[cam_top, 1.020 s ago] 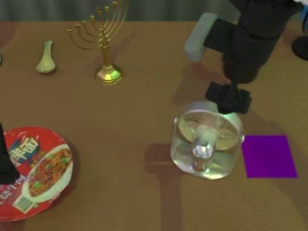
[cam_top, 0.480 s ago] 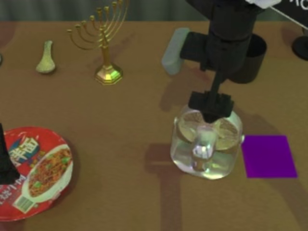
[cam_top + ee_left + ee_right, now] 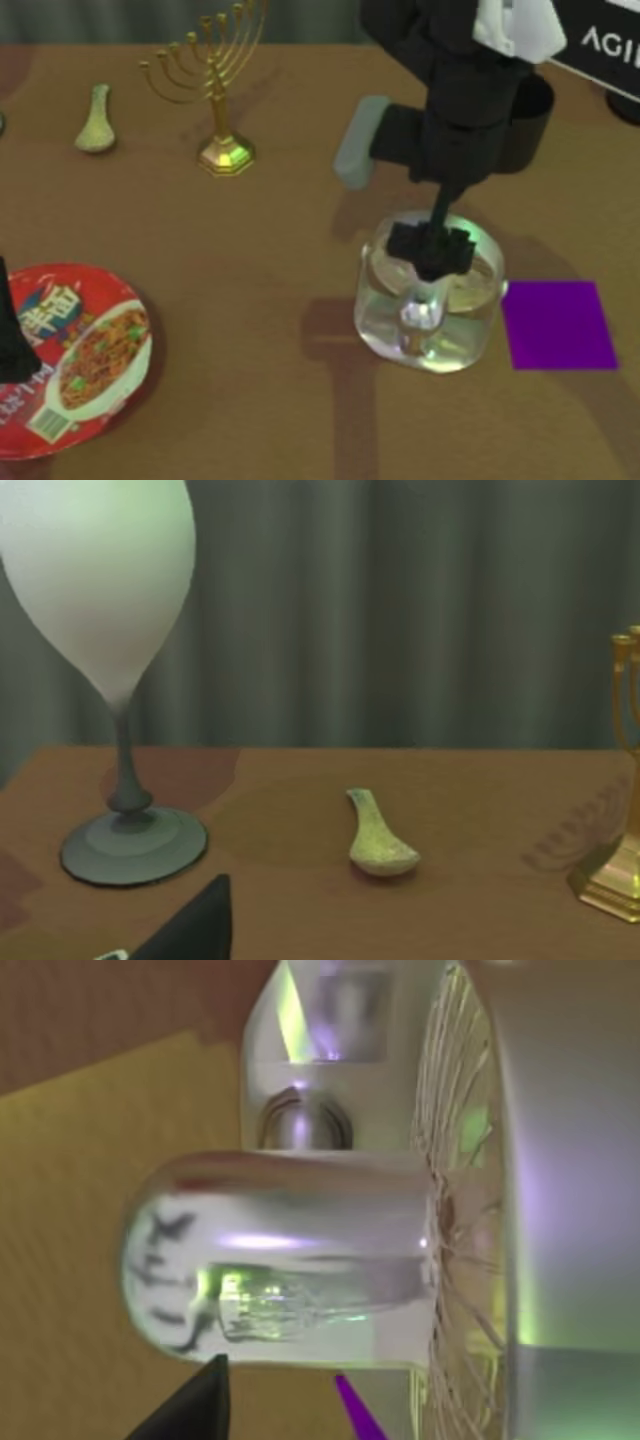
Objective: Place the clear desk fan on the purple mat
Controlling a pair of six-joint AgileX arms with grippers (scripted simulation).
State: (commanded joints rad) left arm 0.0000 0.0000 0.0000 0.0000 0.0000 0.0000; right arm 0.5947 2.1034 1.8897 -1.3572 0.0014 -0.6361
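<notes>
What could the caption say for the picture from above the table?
Right gripper lowered over the clear fan, with the purple mat right beside it.

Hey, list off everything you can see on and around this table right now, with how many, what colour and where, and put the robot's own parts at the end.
clear desk fan: one, transparent glass, right of centre, just left of the mat.
purple mat: one, vivid purple, flat, near the right edge.
gold candelabra: one, many-branched, far side, left of centre.
pale green spoon: one, far left.
red instant noodle bowl: one, red with printed lid, near left corner.
stemmed glass: one, whitish bowl on dark foot, beside the spoon in the left wrist view.
black mug: one, far right, mostly hidden behind the arm.
wooden table: one, brown.
right gripper: one, black, directly over the fan.
left gripper: one, black, parked at the left edge.
</notes>
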